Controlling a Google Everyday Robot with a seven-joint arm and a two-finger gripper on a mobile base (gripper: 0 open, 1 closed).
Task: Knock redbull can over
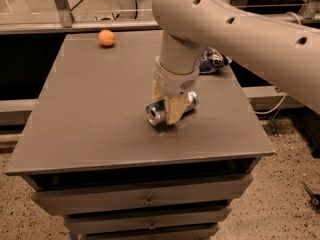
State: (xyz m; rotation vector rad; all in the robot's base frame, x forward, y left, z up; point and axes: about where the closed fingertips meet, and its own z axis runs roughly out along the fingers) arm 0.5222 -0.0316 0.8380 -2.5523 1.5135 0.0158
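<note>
The redbull can (159, 112) lies on its side, silver top facing the front left, on or just above the grey table (90, 114) near its middle. My gripper (172, 111) points straight down from the big cream arm, and its tan fingers (175, 109) are opening around the can's middle. The can's far end sticks out to the right of the fingers.
A small orange fruit (106, 37) sits at the table's back left. A dark blue-and-white snack bag (214, 60) lies at the back right, partly hidden by my arm. Drawers run under the table's front edge. A railing stands behind.
</note>
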